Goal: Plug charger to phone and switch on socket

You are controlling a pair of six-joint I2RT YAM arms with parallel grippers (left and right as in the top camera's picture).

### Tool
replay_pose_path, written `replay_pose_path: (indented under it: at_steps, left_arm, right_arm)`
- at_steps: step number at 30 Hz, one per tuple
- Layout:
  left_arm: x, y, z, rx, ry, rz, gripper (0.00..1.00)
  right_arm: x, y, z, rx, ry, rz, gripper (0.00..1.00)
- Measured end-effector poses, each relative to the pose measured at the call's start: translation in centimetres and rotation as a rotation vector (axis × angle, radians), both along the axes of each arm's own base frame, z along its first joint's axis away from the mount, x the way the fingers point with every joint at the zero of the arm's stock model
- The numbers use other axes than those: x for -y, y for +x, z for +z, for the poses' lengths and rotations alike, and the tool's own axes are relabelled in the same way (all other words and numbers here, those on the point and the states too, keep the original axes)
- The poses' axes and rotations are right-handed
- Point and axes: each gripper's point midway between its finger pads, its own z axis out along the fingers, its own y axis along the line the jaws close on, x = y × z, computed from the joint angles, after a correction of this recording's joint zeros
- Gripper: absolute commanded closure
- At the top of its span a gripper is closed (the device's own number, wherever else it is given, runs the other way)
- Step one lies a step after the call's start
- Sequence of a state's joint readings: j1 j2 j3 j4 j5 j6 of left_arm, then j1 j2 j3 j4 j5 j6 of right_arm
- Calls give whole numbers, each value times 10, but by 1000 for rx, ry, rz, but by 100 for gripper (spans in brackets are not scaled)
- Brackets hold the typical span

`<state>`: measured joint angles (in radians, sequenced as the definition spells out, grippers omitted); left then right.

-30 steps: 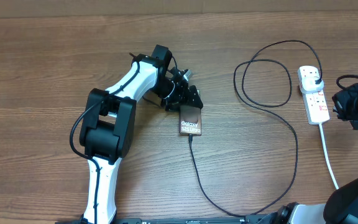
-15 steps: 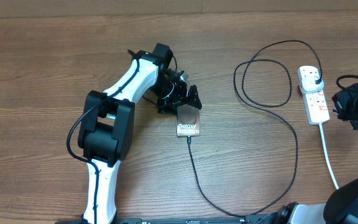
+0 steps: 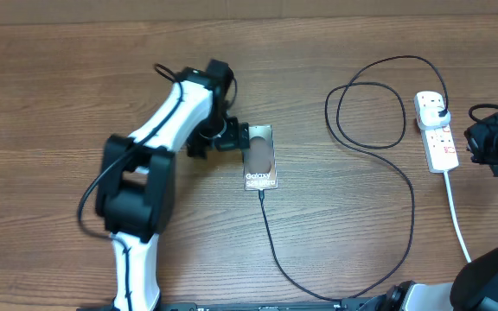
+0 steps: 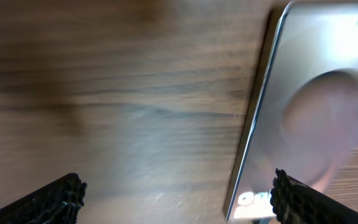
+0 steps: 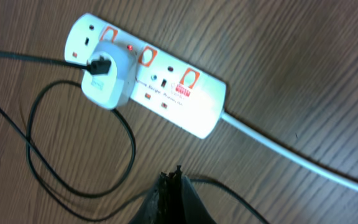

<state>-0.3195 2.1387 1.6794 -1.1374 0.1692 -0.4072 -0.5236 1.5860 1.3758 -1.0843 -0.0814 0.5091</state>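
Observation:
The phone (image 3: 259,157) lies flat on the wooden table, its white lettering toward the near end; in the left wrist view the phone (image 4: 316,93) fills the right side. The charger cable (image 3: 409,199) runs from a white plug (image 3: 430,105) in the socket (image 3: 440,138), loops, and its tip (image 3: 261,193) meets the phone's near end. My left gripper (image 3: 223,141) is open just left of the phone and holds nothing; its right finger (image 4: 300,199) overlaps the phone's edge. My right gripper (image 3: 482,147) is shut and empty beside the socket (image 5: 166,87), its tips (image 5: 173,177) just short of the strip.
A thick white cord (image 3: 456,216) leaves the socket toward the near right edge. The charger cable loops (image 5: 73,162) lie on the wood beside the strip. The strip's red rocker switches (image 5: 190,78) face up. Bare wood lies left of the phone (image 4: 104,112).
My left gripper opened and let go of the phone's far end. The phone went from tilted up to flat, and the left arm swung away to the left. The right arm stayed still.

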Motion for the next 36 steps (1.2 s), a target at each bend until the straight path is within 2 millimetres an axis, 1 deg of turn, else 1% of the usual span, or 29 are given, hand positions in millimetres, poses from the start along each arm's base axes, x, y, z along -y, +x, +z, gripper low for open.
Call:
replay_pose_path:
  at_steps: [2, 3, 4, 6, 7, 10, 13, 14, 16, 18, 21, 23, 28, 31, 36]
  left_arm:
    - [-12, 10, 38, 109, 18, 34, 0]
    - [-18, 14, 59, 170, 24, 53, 0]
    - [-25, 16, 84, 239, 28, 71, 0]
    - [-39, 16, 138, 388, 38, 110, 0]
    - [-47, 12, 167, 467, 43, 131, 0]
    - [-67, -8, 235, 656, 56, 178, 0]
    - [-88, -37, 283, 792, 78, 219, 0]
    - [-94, -45, 294, 823, 88, 231, 0]
    - [-106, -60, 310, 874, 110, 254, 0]
    - [-117, -76, 322, 908, 135, 274, 0]
    - [-126, -92, 331, 934, 149, 289, 0]
    - [-128, -98, 335, 948, 147, 293, 0]
    - [-128, -100, 336, 951, 144, 294, 0]
    - [-127, -96, 333, 938, 150, 291, 0]
    - [-125, -90, 325, 910, 162, 284, 0]
  right_arm:
    - [4, 4, -4, -1, -6, -7, 96]
    - [7, 7, -9, -8, -6, -9, 96]
    - [9, 11, -14, -13, -4, -10, 96]
    - [14, 18, -32, -40, 7, -13, 96]
    - [15, 20, -42, -59, 16, -14, 96]
    - [18, 24, -73, -124, 53, -16, 96]
    - [22, 33, -89, -146, 68, -15, 96]
    - [24, 37, -91, -143, 71, -13, 96]
    - [27, 47, -90, -114, 70, -10, 96]
    - [30, 56, -87, -80, 61, -7, 96]
    - [32, 67, -85, -42, 57, 0, 96]
    - [32, 73, -88, -30, 61, 6, 96]
    - [20, 88, -109, -29, 78, 37, 96]
    - [11, 90, -120, -53, 90, 49, 96]
    - [9, 91, -123, -60, 99, 35, 96]
